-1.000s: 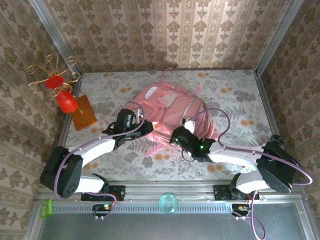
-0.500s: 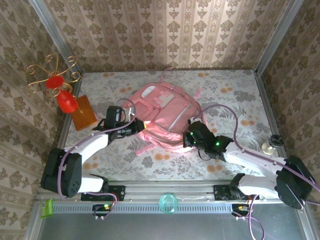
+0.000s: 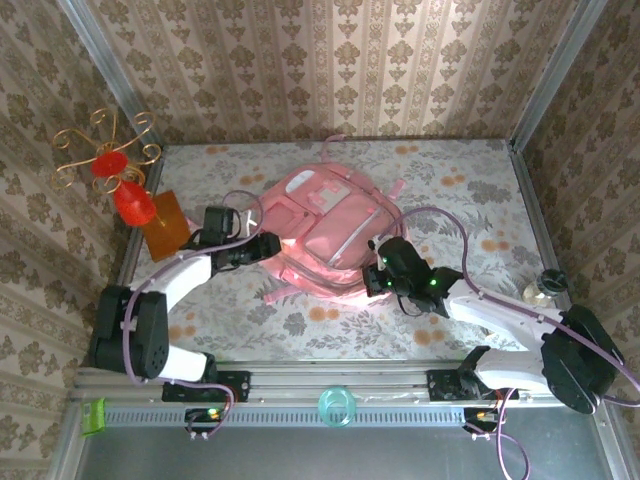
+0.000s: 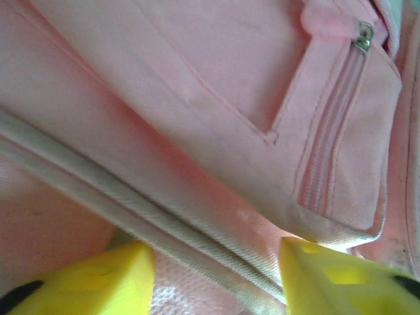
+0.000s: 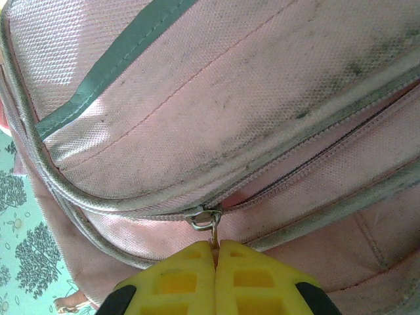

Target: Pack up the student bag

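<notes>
the student bag (image 3: 330, 225) lies flat in the middle of the worktop (image 3: 470, 180). it lies aslant in the top frame, its main zip side toward the lower edge, so its long axis runs from upper left to lower right.

your right tool (image 3: 374, 277) sits at the bag's lower right corner. in the right wrist view this tool (image 5: 215, 248) is pinched narrow at the bottom centre, with the yellow fingers pressed together on the zip pull (image 5: 212, 230), which hangs from the slider (image 5: 202, 215) just above them.

the relation to watch is the zip track (image 5: 308, 164). from the slider it runs away to the right of that frame and climbs toward the upper right, following the curve of the pocket. the teeth on that side look parted, so i judge the opening pull has to follow that curve the other way, not go straight off the fabric.

your left tool (image 3: 262, 248) is at the bag's left edge. in the left wrist view it (image 4: 213, 279) stands wide, with a piped seam (image 4: 131, 210) crossing between the fingers. it looks well placed to brace the bag, but the right arm is the one on the zip.
</notes>
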Controlling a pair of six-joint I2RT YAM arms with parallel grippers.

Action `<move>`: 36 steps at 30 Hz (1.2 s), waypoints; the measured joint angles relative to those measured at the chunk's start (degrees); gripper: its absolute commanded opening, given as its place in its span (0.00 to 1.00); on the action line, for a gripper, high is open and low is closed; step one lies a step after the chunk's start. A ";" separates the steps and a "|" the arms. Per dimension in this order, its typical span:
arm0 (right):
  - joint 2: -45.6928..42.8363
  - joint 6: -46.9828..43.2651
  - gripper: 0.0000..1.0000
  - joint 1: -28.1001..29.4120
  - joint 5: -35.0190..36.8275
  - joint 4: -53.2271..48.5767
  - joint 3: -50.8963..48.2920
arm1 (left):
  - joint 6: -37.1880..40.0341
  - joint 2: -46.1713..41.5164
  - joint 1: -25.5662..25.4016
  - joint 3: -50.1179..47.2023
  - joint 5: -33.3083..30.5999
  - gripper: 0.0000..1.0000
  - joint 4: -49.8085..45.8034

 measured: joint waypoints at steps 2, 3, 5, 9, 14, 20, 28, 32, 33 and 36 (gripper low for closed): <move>0.00 -1.01 0.00 -0.07 -0.59 0.04 0.02 | 1.27 -4.24 -0.52 0.02 -4.81 0.62 -1.68; 0.00 -1.27 0.00 -0.11 -0.74 0.07 0.02 | 2.21 -7.13 -1.11 0.00 -7.65 0.62 -2.27; 0.00 -1.92 0.00 -0.13 -1.07 0.24 0.02 | 4.76 -12.48 -3.45 -0.26 -11.93 0.60 -1.66; 0.00 -2.75 0.00 -0.48 -2.01 1.66 0.00 | 16.02 -20.44 -14.78 -5.27 -15.15 0.58 8.28; 0.11 -2.67 0.00 -1.25 -3.96 3.72 -0.20 | 33.16 -15.23 -26.58 -7.39 -11.67 0.59 13.20; 0.13 -2.25 0.00 -2.54 -6.25 5.92 -1.77 | 50.53 -3.82 -34.01 -2.21 -11.47 0.58 12.09; 0.11 -1.09 0.00 -3.56 -8.41 8.00 -2.91 | 61.92 6.88 -37.44 6.86 -14.93 0.46 11.17; 0.09 -0.63 0.00 -3.85 -8.81 8.85 -3.58 | 64.65 10.49 -38.07 8.94 -17.00 0.37 10.82; 0.09 -0.55 0.00 -3.96 -8.83 8.96 -3.93 | 64.92 10.95 -38.29 9.01 -17.33 0.35 10.67; 0.09 -0.50 0.00 -4.22 -9.25 9.60 -4.98 | 65.61 11.43 -38.66 9.05 -17.84 0.26 10.29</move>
